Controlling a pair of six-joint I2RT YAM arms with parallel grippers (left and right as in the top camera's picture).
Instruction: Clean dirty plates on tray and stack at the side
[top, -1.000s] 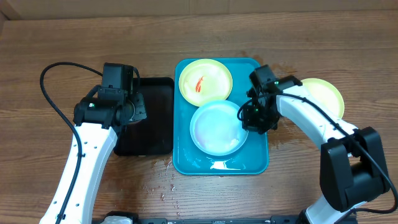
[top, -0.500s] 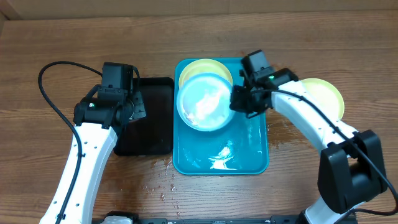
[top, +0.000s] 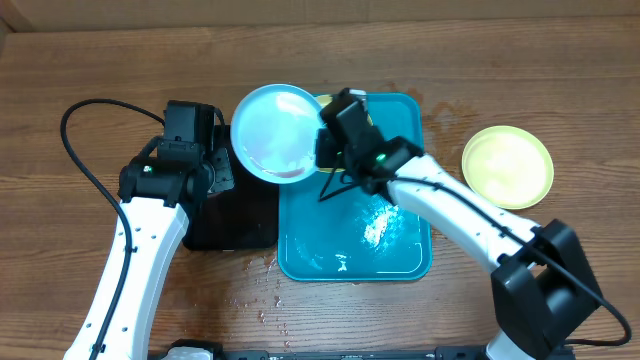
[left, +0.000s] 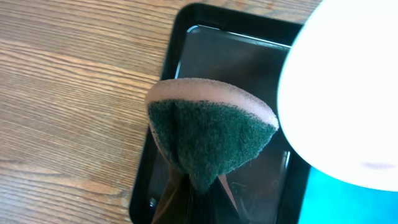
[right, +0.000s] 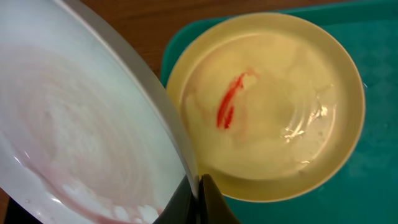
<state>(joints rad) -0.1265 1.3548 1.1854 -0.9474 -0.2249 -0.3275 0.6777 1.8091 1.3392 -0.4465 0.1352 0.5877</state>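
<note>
— Wooden table (top: 100, 60), teal tray (top: 405, 255) centred. And the pale blue-white plate (top: 275, 132)?
— Over the tray's far-left corner, rim clamped in the right claw (right: 199, 194).
— Others?
— One smeared yellow-green plate (right: 273, 106) at the tray's far end; a second yellow-green plate (top: 507, 166) right of the tray.
— And the left claw (left: 196, 186)?
— Clenched on a green sponge (left: 208, 140) over the black tray (top: 245, 220), left of the teal tray.

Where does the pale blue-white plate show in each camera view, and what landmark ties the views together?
Overhead: the pale blue-white plate is upper centre, over the inner edges of the black tray and the teal tray.
Left wrist: bright white curve at the right edge, beside the sponge.
Right wrist: fills the left half, rim in the right pincer.
Shared landmark: the teal tray, in all three.
</note>
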